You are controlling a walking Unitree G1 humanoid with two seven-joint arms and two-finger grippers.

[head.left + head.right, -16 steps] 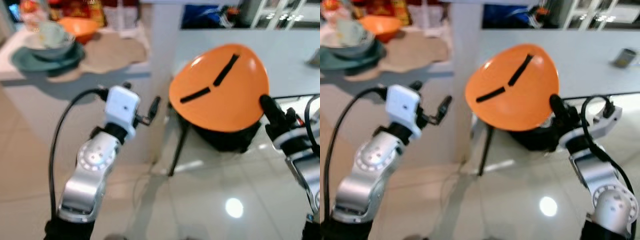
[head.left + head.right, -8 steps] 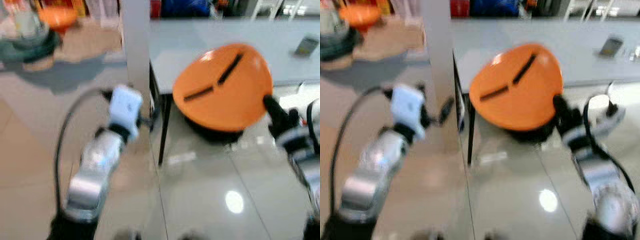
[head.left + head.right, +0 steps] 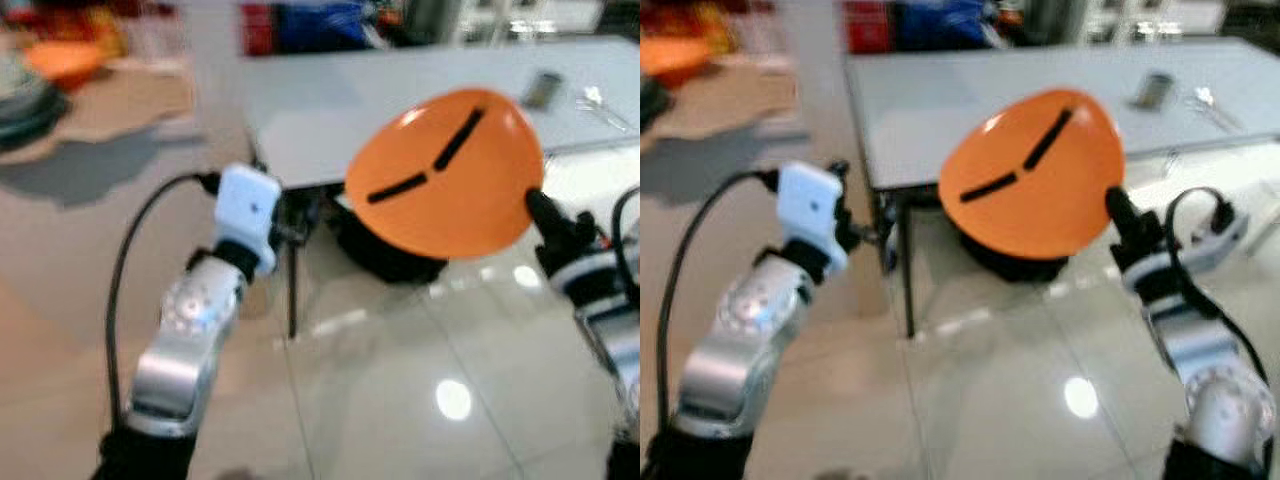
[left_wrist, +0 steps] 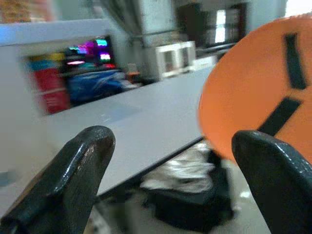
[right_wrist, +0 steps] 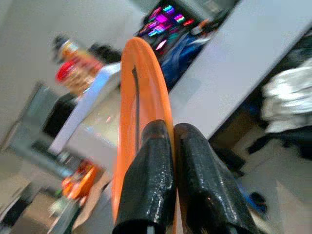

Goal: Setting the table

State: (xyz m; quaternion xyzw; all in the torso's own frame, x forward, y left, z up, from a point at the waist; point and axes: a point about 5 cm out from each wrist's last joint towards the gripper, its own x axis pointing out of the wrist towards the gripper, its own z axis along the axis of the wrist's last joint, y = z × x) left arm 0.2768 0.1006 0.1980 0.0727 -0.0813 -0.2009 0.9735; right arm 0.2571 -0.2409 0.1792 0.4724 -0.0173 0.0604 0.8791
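An orange plate [image 3: 445,175] with two black strips on it hangs tilted on edge in the air, in front of a grey table [image 3: 330,110]. My right gripper [image 5: 171,130] is shut on the plate's rim, and its black finger [image 3: 541,214] shows at the plate's right edge. My left gripper [image 4: 173,139] is raised to the left of the plate, open, with nothing between its fingers. Its white wrist block [image 3: 247,208] sits near the table's front left corner.
A small dark cup [image 3: 541,88] and some cutlery [image 3: 598,100] lie on the table's far right. A dark bag [image 3: 385,255] sits under the table. To the far left, a counter holds an orange bowl [image 3: 62,58] and stacked dishes [image 3: 20,95]. The tiled floor is glossy.
The view has swung right: the counter with dishes slid to the left edge and the grey table now lies ahead. The plate stays in my right gripper; the left stays open.
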